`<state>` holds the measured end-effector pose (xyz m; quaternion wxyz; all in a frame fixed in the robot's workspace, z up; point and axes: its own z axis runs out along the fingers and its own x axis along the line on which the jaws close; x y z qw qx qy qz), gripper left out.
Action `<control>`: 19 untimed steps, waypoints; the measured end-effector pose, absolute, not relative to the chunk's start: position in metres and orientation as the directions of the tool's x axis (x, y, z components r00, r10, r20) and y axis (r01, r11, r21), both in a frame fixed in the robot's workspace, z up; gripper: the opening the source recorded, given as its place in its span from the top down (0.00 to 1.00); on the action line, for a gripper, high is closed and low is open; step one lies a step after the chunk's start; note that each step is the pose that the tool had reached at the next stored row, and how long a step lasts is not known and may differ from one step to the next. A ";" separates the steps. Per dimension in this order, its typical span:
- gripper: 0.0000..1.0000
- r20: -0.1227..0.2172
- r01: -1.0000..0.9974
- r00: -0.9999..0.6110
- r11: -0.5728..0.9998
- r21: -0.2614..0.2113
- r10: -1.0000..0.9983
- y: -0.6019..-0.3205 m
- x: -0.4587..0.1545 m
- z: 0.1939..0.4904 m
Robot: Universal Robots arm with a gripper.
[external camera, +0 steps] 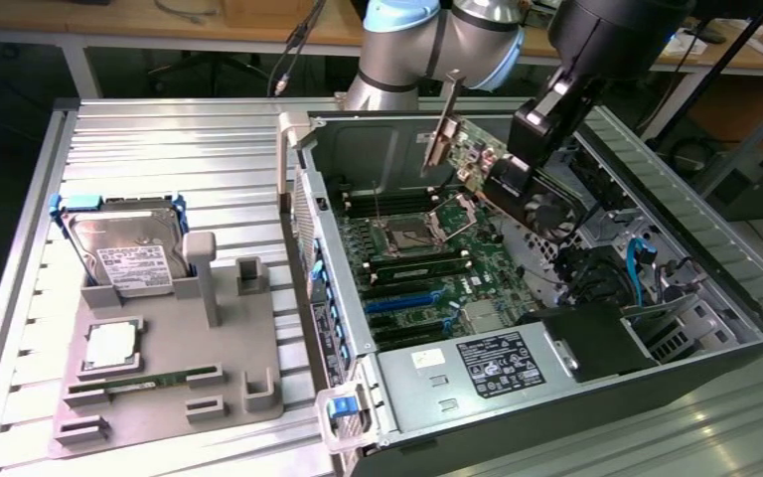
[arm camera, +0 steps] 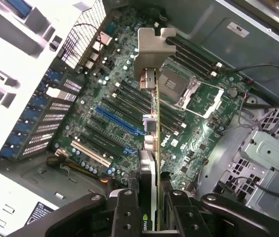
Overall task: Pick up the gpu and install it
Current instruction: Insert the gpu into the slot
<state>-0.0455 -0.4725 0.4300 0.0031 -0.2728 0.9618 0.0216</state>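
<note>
Gpu (external camera: 472,154) (arm camera: 147,170) in the air inside the open computer case, clamped edge-on between the two fingers of the hand (external camera: 495,177) (arm camera: 156,203). Underneath all, a ribbed metal table (external camera: 156,149). On it, toward the exterior view's right, the computer case (external camera: 706,258) lying on its side, open on top. Inside, the green motherboard (external camera: 415,268) (arm camera: 104,98) flat on the bottom, and a labelled power supply (external camera: 488,363) at the near end. Toward the exterior view's left, a grey holder tray (external camera: 223,338), with a silver hard drive (external camera: 123,253) standing in blue rails and a narrow green memory stick (external camera: 143,383) lying in a groove. Over the case, the grey robot arm (external camera: 421,40) reaching down. Card held upright above the area of the processor socket (external camera: 401,234) (arm camera: 193,91), apart from the board, not seated in any slot. Silver bracket (external camera: 443,119) (arm camera: 151,49) at the end away from the hand. Long blue slot (arm camera: 117,118) on the board just beside the card's line.
</note>
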 end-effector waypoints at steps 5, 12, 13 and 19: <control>0.73 -0.018 -0.572 -0.821 0.820 0.040 -0.571 -0.472 -0.046 0.430; 0.73 -0.018 -0.634 -0.773 0.772 0.040 -0.634 -0.472 -0.046 0.430; 0.73 -0.018 -0.642 -0.767 0.766 0.040 -0.642 -0.472 -0.045 0.430; 0.73 -0.018 -0.691 -0.723 0.722 0.040 -0.691 -0.472 -0.045 0.430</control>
